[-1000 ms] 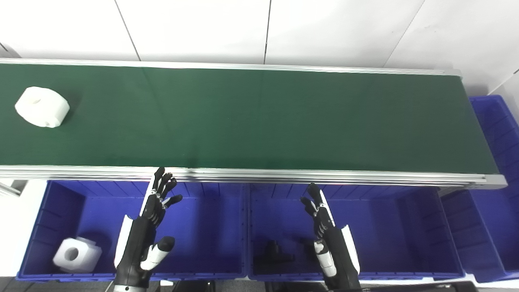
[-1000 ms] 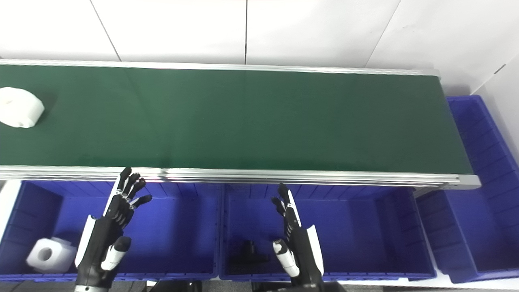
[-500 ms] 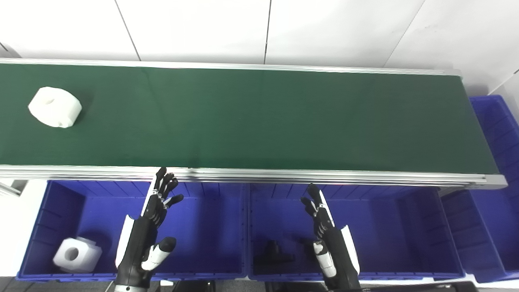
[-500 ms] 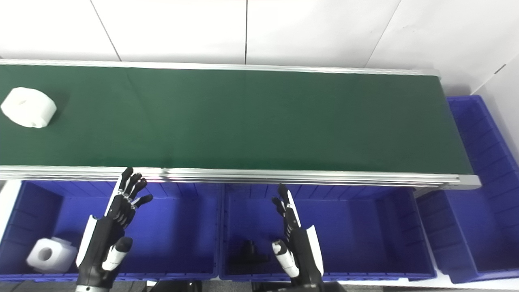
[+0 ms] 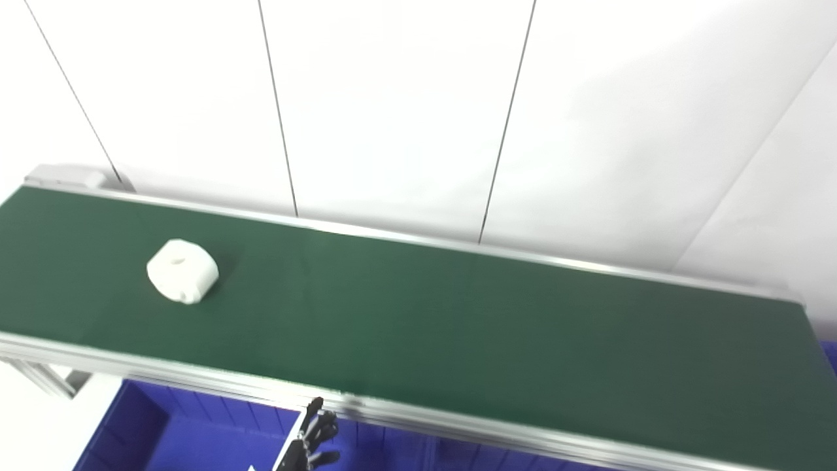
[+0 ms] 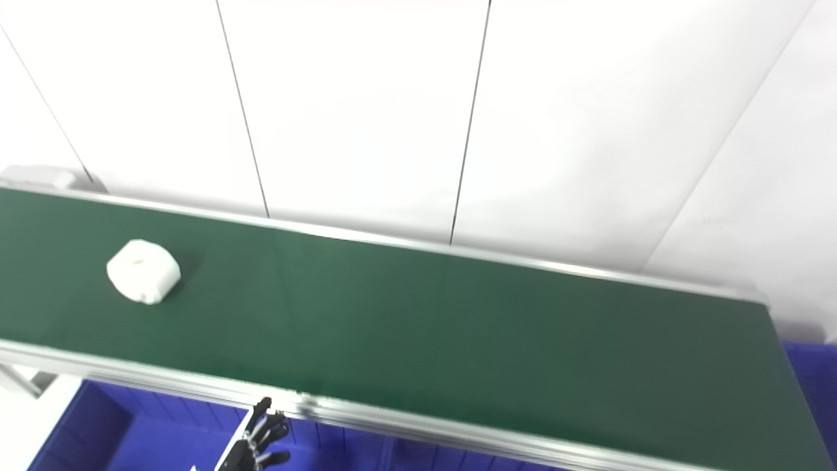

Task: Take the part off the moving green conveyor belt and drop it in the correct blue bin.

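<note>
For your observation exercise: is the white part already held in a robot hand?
No, the white part lies alone on the green belt, far from the left hand.

Factory-style lab: conveyor belt [image 5: 458,327], blue bin [image 5: 170,438]

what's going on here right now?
A white round part rides the green conveyor belt near its left end, untouched. Only the fingertips of the left hand show at the bottom edge, spread over a blue bin below the belt and holding nothing. The right hand is out of view.
</note>
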